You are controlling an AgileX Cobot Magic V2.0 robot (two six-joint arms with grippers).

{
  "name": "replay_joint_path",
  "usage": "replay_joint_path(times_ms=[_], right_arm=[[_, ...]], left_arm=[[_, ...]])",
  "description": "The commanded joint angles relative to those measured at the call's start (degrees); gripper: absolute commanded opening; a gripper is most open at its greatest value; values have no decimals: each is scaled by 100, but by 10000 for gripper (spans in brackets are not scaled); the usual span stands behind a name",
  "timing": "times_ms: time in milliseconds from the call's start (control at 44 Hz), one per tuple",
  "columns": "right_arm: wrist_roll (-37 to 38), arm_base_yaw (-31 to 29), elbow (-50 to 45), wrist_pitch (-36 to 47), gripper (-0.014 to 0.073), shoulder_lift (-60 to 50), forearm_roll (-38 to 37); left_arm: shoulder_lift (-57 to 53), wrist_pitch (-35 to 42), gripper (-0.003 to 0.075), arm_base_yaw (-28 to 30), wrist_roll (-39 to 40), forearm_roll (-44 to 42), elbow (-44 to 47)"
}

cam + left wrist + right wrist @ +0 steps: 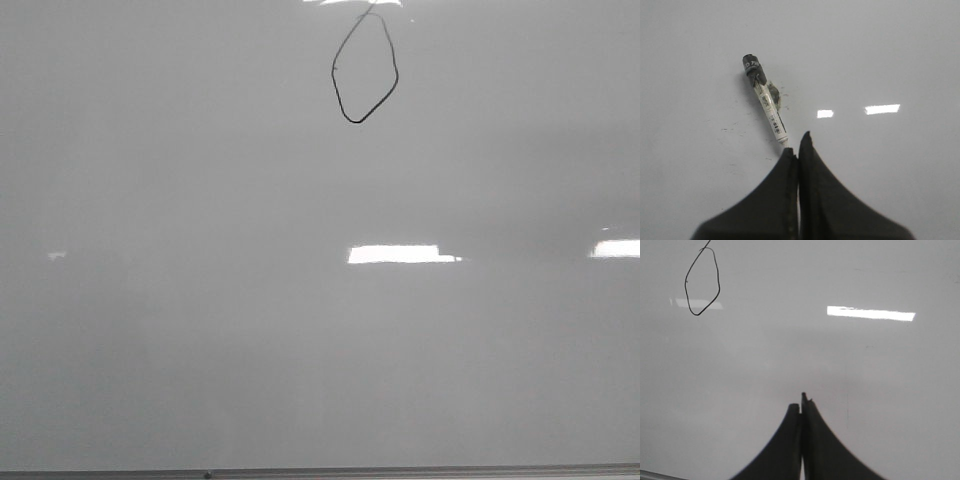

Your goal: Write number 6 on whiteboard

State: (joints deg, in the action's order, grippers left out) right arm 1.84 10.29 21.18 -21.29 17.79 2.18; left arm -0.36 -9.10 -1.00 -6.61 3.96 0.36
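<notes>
Shut on nothing, the left gripper (796, 150) shows two matte black fingers (775, 200) that curve inward to pointed tips pressed together, with only a thin seam between them. Beyond those tips a marker pen lies on the board, slanting toward the upper left of the left wrist frame: a slim white barrel with a printed label and barcode, ending in a dark, smudged cap end. Faint grey specks and scuffs mark the board surface around it.

Right of that, in the right wrist frame, the right gripper (802, 405) has the same black tapered fingers shut tight, and nothing can be made out between them.

The whiteboard (200, 330) is a flat, glossy, pale grey sheet that fills the front view, with bright rectangular light reflections right of centre and a thin grey frame strip along the bottom edge. The number 6 (336, 90) sits at the upper centre of the front view, just right of the middle: a thin black line forming a tall, narrow, pointed-oval loop with a short tail at its top, looking much like a 0. It also appears in the upper left of the right wrist frame.
</notes>
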Motion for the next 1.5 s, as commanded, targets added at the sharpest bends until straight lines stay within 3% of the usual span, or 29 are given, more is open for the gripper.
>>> replay_joint_path(times_ms=[0, 522, 863, 1067, 1476], right_arm=[[5, -32, 144, 444, -68, 25, -18], [5, -32, 112, 533, -68, 25, -23], [-282, -550, -1031, 2129, -68, -347, -109], [-988, -804, -1720, 2071, -68, -1153, 358], [-1239, -814, -2193, 1572, -68, -1945, 732]], left_arm=[[-79, 496, -20, -27, 40, 53, 32], [-79, 496, -20, -27, 40, 53, 32], [-79, 496, -20, -27, 40, 53, 32], [-79, 496, -20, -27, 40, 53, 32], [-79, 496, -20, -27, 40, 53, 32]])
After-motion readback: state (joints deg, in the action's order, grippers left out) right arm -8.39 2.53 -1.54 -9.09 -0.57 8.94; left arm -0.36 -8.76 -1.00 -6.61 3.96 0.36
